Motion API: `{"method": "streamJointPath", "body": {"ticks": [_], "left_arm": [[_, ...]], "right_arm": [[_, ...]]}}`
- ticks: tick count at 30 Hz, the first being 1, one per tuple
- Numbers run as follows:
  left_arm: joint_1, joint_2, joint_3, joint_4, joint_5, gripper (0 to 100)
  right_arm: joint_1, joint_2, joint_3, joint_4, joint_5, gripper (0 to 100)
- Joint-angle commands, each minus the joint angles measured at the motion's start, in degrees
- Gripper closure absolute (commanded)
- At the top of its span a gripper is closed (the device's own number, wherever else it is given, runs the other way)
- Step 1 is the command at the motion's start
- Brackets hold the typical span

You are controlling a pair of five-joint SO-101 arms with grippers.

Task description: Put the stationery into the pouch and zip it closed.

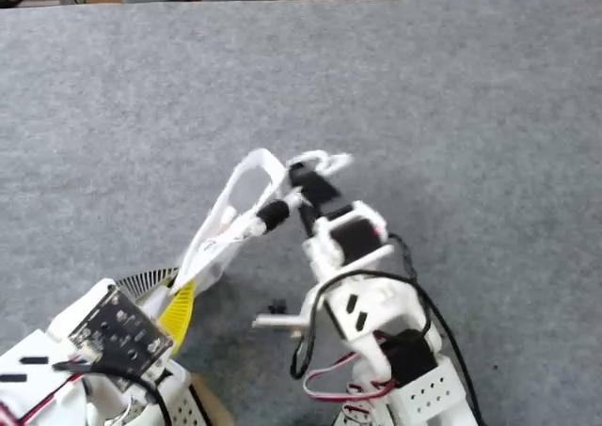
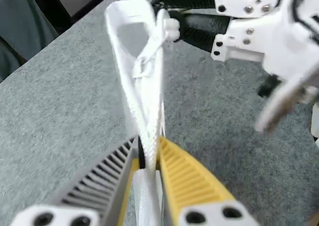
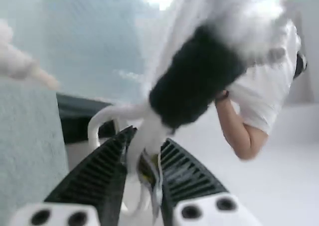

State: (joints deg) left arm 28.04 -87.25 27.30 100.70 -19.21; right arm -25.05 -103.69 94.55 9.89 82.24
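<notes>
Left end effector (image 2: 148,158): clenched on the near end of the pouch (image 2: 137,71), grey and yellow fingers pressed flat on the white fabric.

Right end effector (image 3: 143,151): clenched on something white at the pouch's far end. Cannot tell whether that is the zip pull, fabric or part of another item.

Pouch: held by the left end effector, seemingly lifted off the worktop (image 1: 451,97). Its far end gapes in a loop, so the zip is not closed there.

Black cylinder (image 1: 274,214), likely a pen or marker: by the right end effector, pointed at the pouch's mouth. Cannot tell whether it is inside or merely alongside.

Judgement: still loading, with the cylinder at the open pouch. The left arm serves as the anchor.

Next move calls for the cylinder to be fully inside the mouth. The zip pull must then be drawn along the pouch while the left grip holds tension. If the right grip is not on the pull, it must regrasp before zipping.
</notes>
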Motion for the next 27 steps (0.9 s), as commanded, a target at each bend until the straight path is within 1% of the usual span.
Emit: {"method": "streamJointPath", "body": {"ticks": [1, 3, 6, 14, 17, 19, 22, 23, 24, 27], "left_arm": [[0.92, 0.09, -5.05, 0.26, 0.44, 97], [1.01, 0.44, -6.29, 0.26, 0.44, 97], [1.01, 0.44, -6.81, 0.26, 0.53, 97], [0.66, 0.44, -3.91, 0.26, 0.44, 97], [0.66, 0.44, -3.12, 0.26, 0.53, 97], [0.66, 0.44, -2.95, 0.26, 0.62, 97], [-0.57, 0.44, -2.95, 0.26, 0.62, 97], [-1.54, 0.53, -2.95, 0.26, 0.62, 97], [-2.07, 0.53, -2.95, 0.26, 0.44, 97], [-2.95, 0.53, -2.95, 0.26, 0.62, 97]], "right_arm": [[6.51, -4.97, 1.54, -7.21, 0.62, 98.6], [8.79, -4.88, 1.89, -9.76, 0.62, 98.6], [10.55, -4.62, 1.89, -10.29, 0.44, 98.6], [7.91, -4.44, 1.89, -9.93, 0.62, 98.4], [7.91, -4.44, 1.89, -6.24, 0.88, 98.3], [7.91, -4.44, 1.80, -4.92, 3.25, 97.9], [8.26, -4.44, 1.89, -0.62, 3.52, 91.6], [8.35, -4.53, 1.89, 1.41, 2.29, 89.3], [8.44, -4.53, 1.63, 3.25, -1.32, 87.4], [8.97, -4.44, -3.30, 6.42, -16.26, 85.4]]}}
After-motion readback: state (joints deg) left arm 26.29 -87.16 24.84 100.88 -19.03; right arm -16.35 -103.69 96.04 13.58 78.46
